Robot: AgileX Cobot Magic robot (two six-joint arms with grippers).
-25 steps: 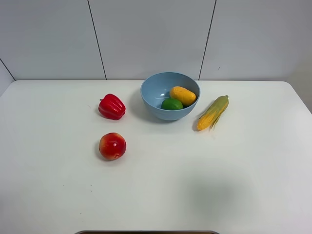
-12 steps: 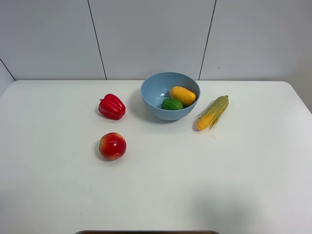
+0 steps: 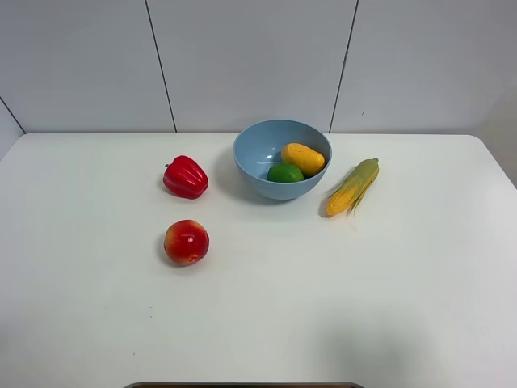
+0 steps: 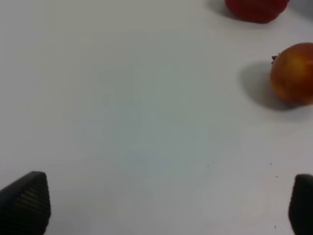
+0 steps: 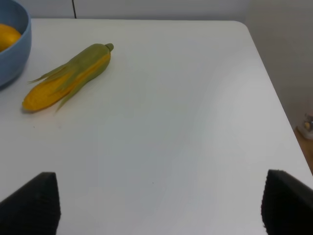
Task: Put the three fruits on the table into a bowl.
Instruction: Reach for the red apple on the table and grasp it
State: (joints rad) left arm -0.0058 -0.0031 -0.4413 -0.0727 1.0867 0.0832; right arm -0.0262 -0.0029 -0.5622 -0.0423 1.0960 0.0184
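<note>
The light-blue bowl (image 3: pixel 281 158) stands at the back middle of the white table (image 3: pixel 323 291). The green lime (image 3: pixel 284 173) and the yellow-orange mango (image 3: pixel 303 158) lie inside it. The red-and-yellow apple-like fruit (image 3: pixel 187 242) sits on the table, left of centre; it also shows in the left wrist view (image 4: pixel 293 73). My left gripper (image 4: pixel 161 205) is open and empty, its fingertips (image 4: pixel 27 203) wide apart over bare table, apart from the fruit. My right gripper (image 5: pixel 161 203) is open and empty, with fingertips (image 5: pixel 32 200) spread over the table's right side. Neither arm shows in the exterior view.
A glossy red bell pepper (image 3: pixel 185 177) lies left of the bowl, behind the apple-like fruit; its edge shows in the left wrist view (image 4: pixel 257 7). A corn cob with green husk (image 3: pixel 352 187) lies right of the bowl, also in the right wrist view (image 5: pixel 68 76). The table's right edge (image 5: pixel 274 98) is near.
</note>
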